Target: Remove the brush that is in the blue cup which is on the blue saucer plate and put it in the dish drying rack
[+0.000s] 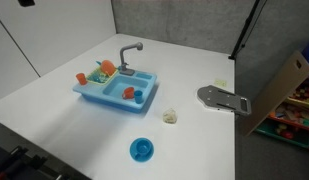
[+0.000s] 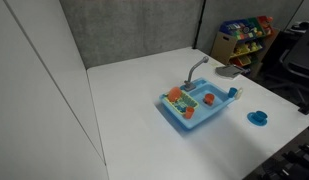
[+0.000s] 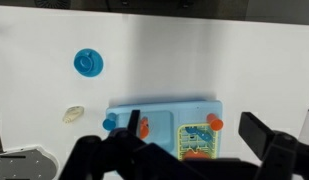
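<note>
Gripper (image 3: 184,160) wide apart above sink (image 3: 164,105); any brush in blue cup (image 3: 87,63), and its axis, unreadable.

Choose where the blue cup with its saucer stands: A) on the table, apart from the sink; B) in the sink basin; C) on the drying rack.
A: the blue cup sits on the blue saucer plate on the table, apart from the toy sink.

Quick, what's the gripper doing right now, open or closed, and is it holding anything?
Gripper: open, jaws spread wide in the wrist view, holding nothing.
</note>
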